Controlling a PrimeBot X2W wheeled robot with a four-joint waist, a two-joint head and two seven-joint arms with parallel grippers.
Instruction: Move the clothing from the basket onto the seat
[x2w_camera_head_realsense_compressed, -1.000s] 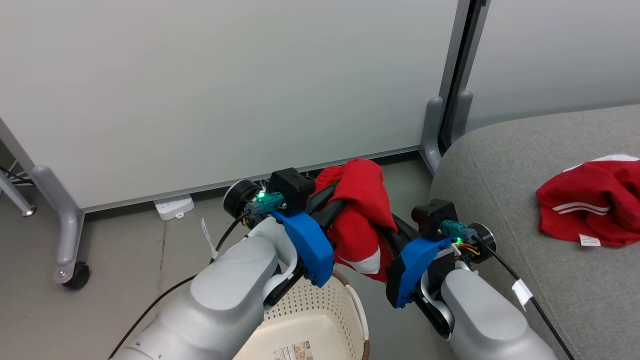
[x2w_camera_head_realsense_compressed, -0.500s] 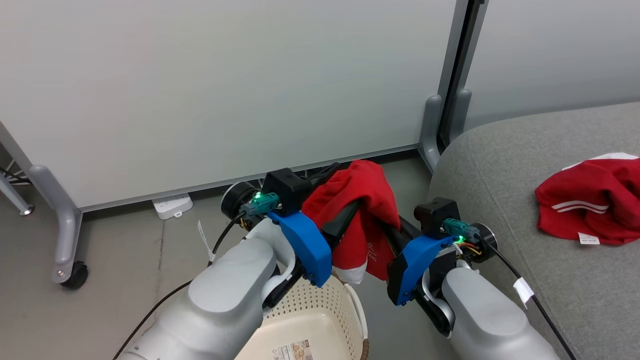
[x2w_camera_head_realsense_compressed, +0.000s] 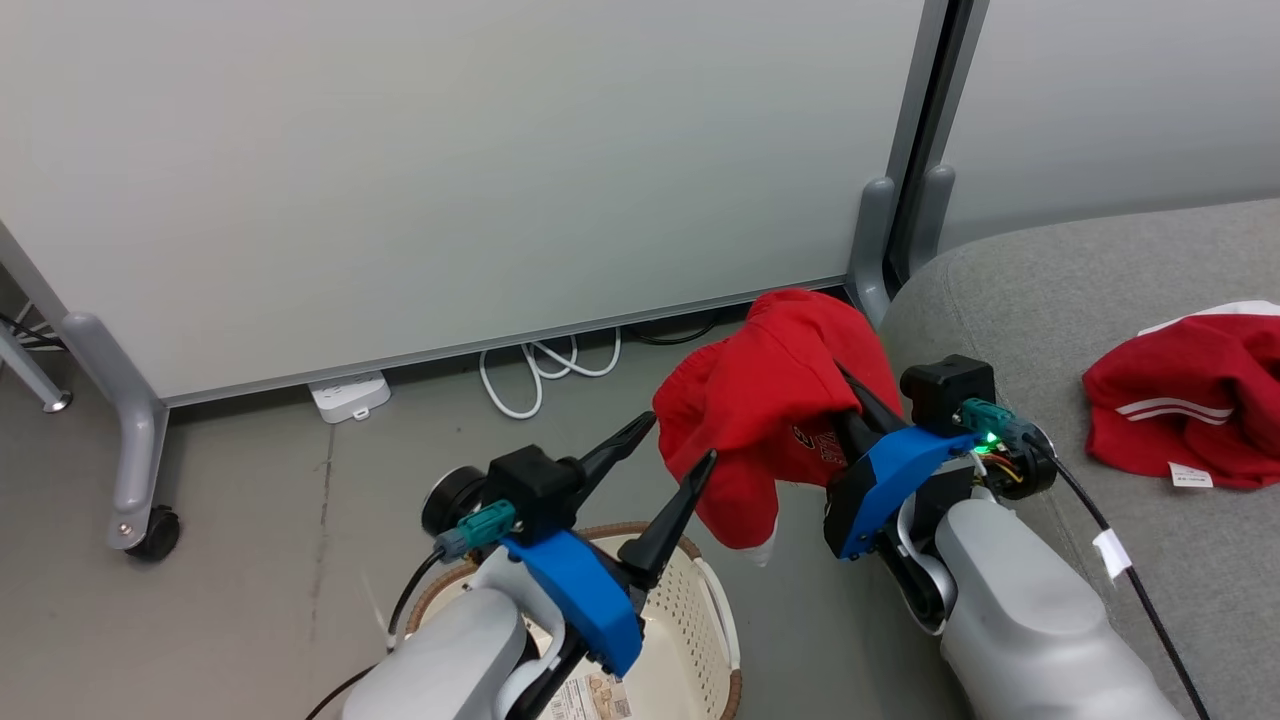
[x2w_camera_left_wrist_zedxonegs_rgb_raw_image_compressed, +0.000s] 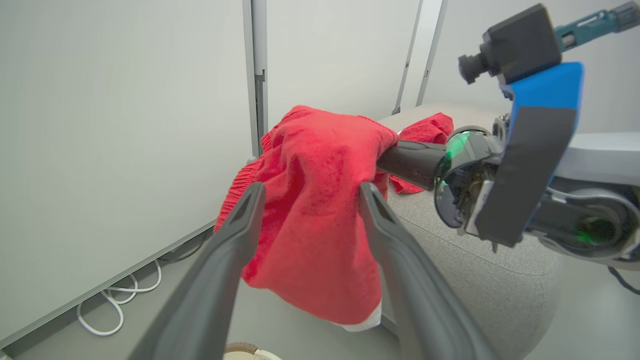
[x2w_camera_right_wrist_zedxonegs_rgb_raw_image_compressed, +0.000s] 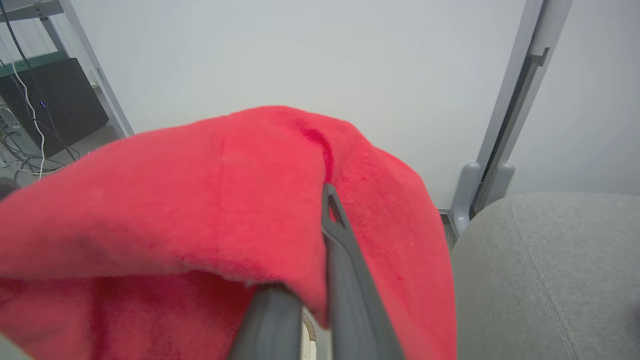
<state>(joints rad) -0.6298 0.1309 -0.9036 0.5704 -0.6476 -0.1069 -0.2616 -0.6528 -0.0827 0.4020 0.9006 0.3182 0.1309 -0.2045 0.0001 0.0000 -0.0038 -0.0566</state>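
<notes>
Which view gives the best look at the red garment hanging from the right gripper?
Left wrist view: the garment hangs nearly whole in mid-frame, top fold to lower edge. Head view shows it from above, bunched. Right wrist view crops it, close and blurred.

The red garment (x2w_camera_head_realsense_compressed: 770, 420) hides most of the right fingers (x2w_camera_right_wrist_zedxonegs_rgb_raw_image_compressed: 345, 280); the basket (x2w_camera_head_realsense_compressed: 685, 615), at six o'clock, is cut off by the edge.
</notes>
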